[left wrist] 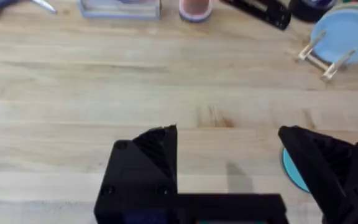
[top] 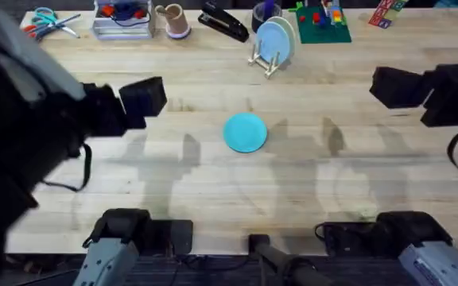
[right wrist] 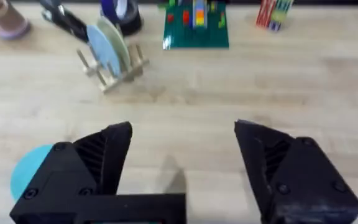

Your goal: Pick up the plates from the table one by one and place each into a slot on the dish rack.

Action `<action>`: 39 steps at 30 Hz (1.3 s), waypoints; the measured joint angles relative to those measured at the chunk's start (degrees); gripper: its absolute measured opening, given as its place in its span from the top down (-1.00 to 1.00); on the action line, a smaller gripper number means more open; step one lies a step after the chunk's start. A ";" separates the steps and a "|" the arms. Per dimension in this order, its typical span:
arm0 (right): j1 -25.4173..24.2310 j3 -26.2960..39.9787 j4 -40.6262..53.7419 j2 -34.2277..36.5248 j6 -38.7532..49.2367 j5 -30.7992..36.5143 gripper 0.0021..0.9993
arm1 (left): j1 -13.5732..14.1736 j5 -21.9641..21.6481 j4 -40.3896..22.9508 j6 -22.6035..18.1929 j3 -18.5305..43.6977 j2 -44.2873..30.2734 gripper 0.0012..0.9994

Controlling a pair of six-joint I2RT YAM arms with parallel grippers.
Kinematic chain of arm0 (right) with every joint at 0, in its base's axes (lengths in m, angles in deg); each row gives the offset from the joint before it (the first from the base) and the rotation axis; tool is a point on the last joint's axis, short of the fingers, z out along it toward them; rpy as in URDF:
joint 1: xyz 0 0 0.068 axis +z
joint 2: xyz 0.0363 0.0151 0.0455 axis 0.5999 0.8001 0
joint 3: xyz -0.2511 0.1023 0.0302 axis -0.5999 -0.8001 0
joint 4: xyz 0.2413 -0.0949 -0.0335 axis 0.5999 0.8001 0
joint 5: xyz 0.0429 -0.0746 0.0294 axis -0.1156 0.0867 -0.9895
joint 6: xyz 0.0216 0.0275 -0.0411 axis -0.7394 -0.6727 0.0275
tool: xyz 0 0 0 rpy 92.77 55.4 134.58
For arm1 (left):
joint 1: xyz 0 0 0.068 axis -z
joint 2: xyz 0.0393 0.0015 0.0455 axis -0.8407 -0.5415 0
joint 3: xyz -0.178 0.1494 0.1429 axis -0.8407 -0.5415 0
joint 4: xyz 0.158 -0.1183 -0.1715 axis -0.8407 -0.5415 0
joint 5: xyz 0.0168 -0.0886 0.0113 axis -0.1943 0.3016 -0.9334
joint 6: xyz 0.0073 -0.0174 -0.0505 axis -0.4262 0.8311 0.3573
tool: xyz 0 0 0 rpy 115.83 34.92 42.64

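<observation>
Left claw [left wrist: 229, 140] fingers apart, holding nothing, above bare wood left of turquoise plate [top: 246, 131]. Right claw [right wrist: 182, 134] fingers also spread wide, empty, over right side of surface [top: 213, 191], well apart from plate. Turquoise plate lies flat near surface centre, between both arms. Pale blue plate [top: 273, 40] stands on edge in dish rack [top: 265, 60] at far side. Beside rack: stapler [top: 223, 21], green brick board [top: 323, 24]. Scissors [top: 48, 22] at far left corner.

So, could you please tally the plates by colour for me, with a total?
Turquoise plate, flat on the table: 1
Pale blue plate, on edge in the dish rack: 1
Cream plate, on edge in the dish rack: 1
Total: 3
</observation>
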 joint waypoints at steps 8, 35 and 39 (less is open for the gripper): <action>0.00 8.62 12.01 13.38 0.01 0.00 -0.99 | 0.00 2.42 -11.19 0.01 10.71 -14.89 -0.99; 0.00 14.69 17.53 26.19 0.01 -0.02 -0.99 | 0.00 4.18 -17.49 0.41 14.35 -30.55 0.19; 0.00 14.69 17.52 26.19 0.01 -0.02 -0.99 | 0.00 8.10 -17.49 0.27 14.35 -30.55 0.91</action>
